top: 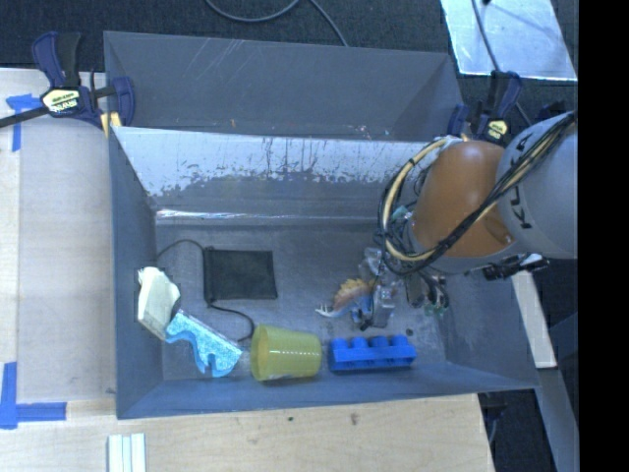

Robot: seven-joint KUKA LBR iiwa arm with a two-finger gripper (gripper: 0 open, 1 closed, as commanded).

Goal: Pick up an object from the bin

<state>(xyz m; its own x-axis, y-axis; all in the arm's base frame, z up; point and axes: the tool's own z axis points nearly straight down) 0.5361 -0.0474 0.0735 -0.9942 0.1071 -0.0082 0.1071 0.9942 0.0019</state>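
My end effector point(378, 301) sits low beside a tan thing point(349, 291) (blue brick point(371, 352) nearby). Wide or narrow, I cannot tell.

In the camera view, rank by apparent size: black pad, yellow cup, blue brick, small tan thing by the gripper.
Largest: black pad and yellow cup, about alike, unranked.
Next: blue brick, longer but slimmer.
Smallest: tan thing.
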